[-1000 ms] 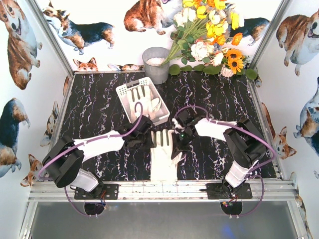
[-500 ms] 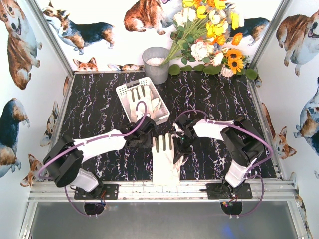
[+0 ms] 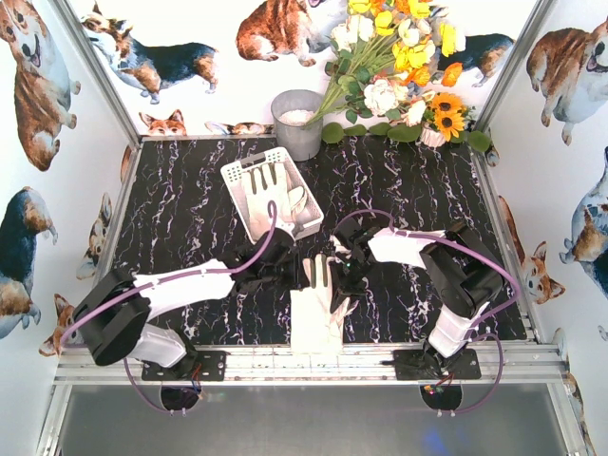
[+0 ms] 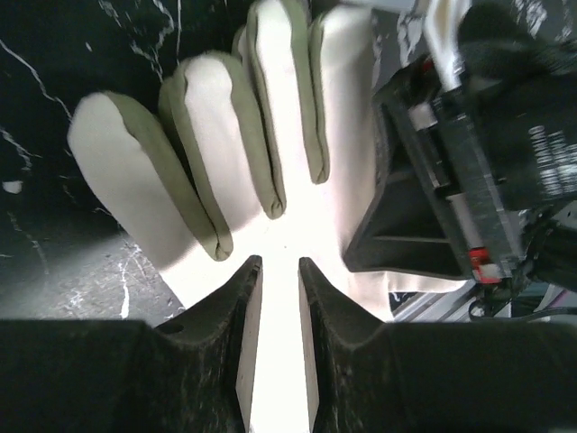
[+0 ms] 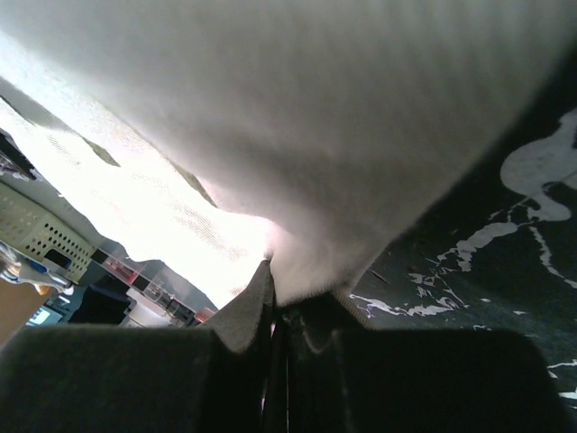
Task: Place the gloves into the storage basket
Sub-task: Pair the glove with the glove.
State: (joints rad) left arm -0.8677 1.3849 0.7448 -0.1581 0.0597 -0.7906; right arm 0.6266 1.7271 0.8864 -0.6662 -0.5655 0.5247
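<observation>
A cream-white glove (image 3: 315, 318) lies palm down on the black marble table between my two grippers, its grey-edged fingers (image 4: 216, 153) pointing away from the bases. My left gripper (image 3: 296, 275) is over its palm near the finger bases, and its jaws (image 4: 276, 269) stand a narrow gap apart with white fabric showing between them. My right gripper (image 3: 340, 282) is shut on the glove's right edge (image 5: 297, 108), and the fabric rises over its fingertips (image 5: 279, 275). The white storage basket (image 3: 237, 171) sits just behind, with another glove (image 3: 271, 190) inside it.
A grey metal bucket (image 3: 297, 122) stands behind the basket. Artificial flowers (image 3: 399, 66) fill the back right corner. An aluminium rail (image 3: 304, 366) runs along the near edge. Printed walls close in the left and right sides.
My left gripper moved slightly right, over the glove's palm. My right gripper slid slightly nearer, still holding the glove's edge.
</observation>
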